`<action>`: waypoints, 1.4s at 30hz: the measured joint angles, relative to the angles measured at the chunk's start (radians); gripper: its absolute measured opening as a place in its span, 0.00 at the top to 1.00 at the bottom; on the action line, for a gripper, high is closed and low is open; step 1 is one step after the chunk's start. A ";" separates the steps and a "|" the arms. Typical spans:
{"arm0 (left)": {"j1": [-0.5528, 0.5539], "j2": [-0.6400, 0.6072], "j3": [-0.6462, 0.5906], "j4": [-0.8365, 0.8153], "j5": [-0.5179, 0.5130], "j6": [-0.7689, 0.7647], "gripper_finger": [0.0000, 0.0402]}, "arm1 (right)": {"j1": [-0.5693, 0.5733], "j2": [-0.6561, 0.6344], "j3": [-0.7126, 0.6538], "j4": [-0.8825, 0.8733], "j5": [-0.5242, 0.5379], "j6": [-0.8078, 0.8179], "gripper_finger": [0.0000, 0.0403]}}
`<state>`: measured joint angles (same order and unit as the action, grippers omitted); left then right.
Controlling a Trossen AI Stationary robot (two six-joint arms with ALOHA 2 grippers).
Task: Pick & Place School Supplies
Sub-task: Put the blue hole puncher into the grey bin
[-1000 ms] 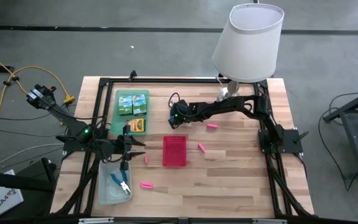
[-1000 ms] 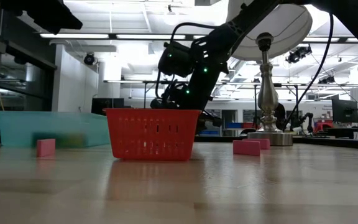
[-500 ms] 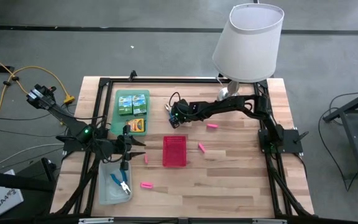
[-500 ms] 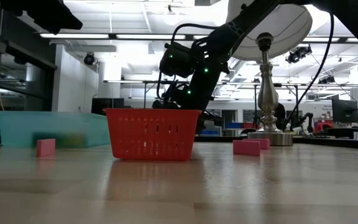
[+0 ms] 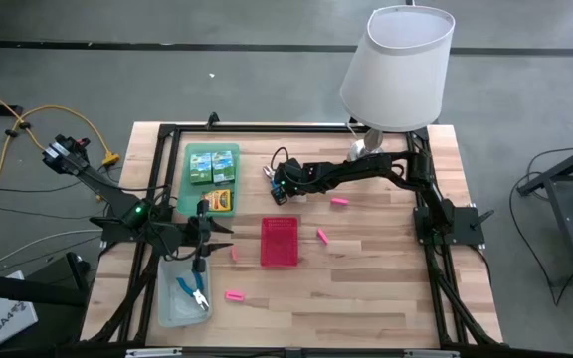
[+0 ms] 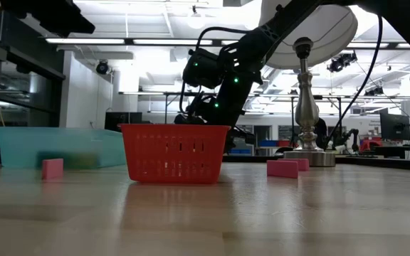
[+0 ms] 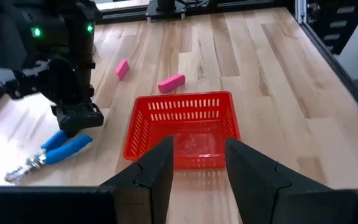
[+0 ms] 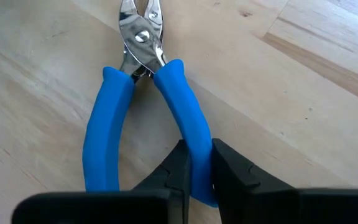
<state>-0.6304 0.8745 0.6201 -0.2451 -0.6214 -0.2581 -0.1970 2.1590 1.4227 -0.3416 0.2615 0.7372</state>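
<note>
Right wrist view: the right hand (image 8: 194, 167) has just pinched shut on one blue handle of the pliers (image 8: 143, 93) at frame centre, ready for lifting; the left hand (image 7: 197, 163) waits half-open.

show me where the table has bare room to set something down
The widest bare wood lies in front of the red basket, toward the right front corner past the pink blocks. The left side is crowded: green tray, clear bin, left gripper. The right gripper pinches blue-handled pliers.

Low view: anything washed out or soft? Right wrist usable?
Low view: ceiling lights blow out behind the red basket, near tabletop soft. Right wrist view: sharp, right tool shut on one handle of the blue-handled pliers, metal head glinting.
</note>
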 joint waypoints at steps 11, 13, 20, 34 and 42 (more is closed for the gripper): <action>0.000 0.000 0.000 0.016 -0.002 0.056 0.66 | 0.002 -0.006 -0.001 0.002 0.027 -0.015 0.91; 0.000 0.000 0.000 0.016 -0.002 0.034 0.66 | 0.002 -0.014 -0.003 0.004 0.024 -0.031 0.91; 0.000 0.000 0.000 0.018 -0.001 -0.027 0.66 | 0.016 -0.075 -0.004 0.028 0.065 -0.070 0.91; -0.001 0.000 0.001 0.063 0.001 -0.047 0.66 | 0.092 -0.185 -0.003 0.094 0.154 -0.158 0.91; -0.001 0.000 0.001 0.107 0.001 -0.050 0.66 | 0.173 -0.258 -0.001 0.177 0.223 -0.222 0.91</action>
<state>-0.6312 0.8745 0.6209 -0.1376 -0.6207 -0.3080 -0.0235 1.9011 1.4216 -0.1647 0.4846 0.5156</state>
